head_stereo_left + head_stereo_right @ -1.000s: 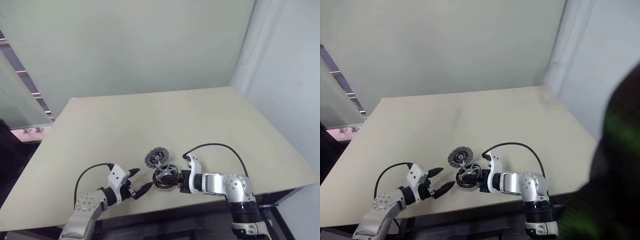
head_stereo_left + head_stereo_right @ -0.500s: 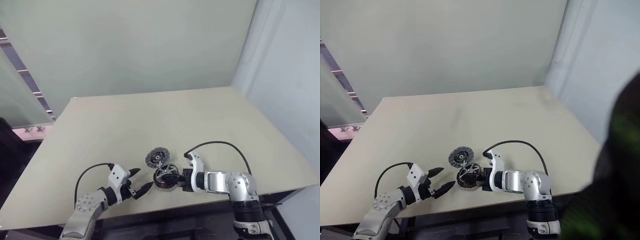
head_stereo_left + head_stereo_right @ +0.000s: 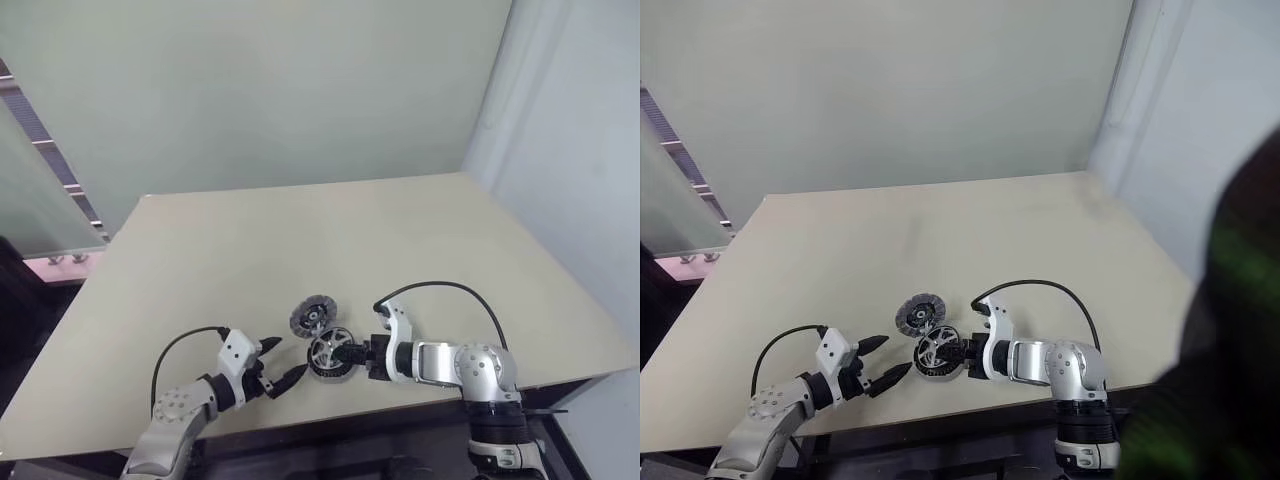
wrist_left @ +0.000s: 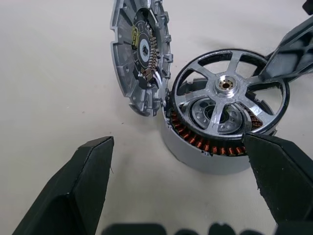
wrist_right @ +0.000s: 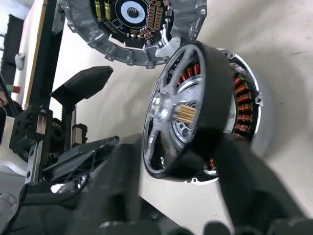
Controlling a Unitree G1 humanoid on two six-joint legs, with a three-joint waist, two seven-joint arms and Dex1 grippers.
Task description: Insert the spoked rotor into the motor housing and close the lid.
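The spoked rotor (image 4: 227,112) lies near the table's front edge, its silver spokes and dark ring tilted over copper windings. The lid, a grey ribbed disc, leans against its far side, also seen in the head view as the lid. My right gripper (image 3: 351,353) reaches in from the right, and its fingers (image 5: 122,186) press on both faces of the rotor's dark ring. My left gripper (image 3: 286,359) hovers open just left of the rotor, and its fingers (image 4: 73,196) touch nothing.
The beige table (image 3: 300,240) stretches far behind the parts. Its front edge runs just below both grippers. A black cable (image 3: 440,292) loops over the right arm. A wall stands behind the table.
The right gripper's fingers have closed in on the rotor's ring, and the rotor now sits flatter with less copper showing. The left gripper has stayed put.
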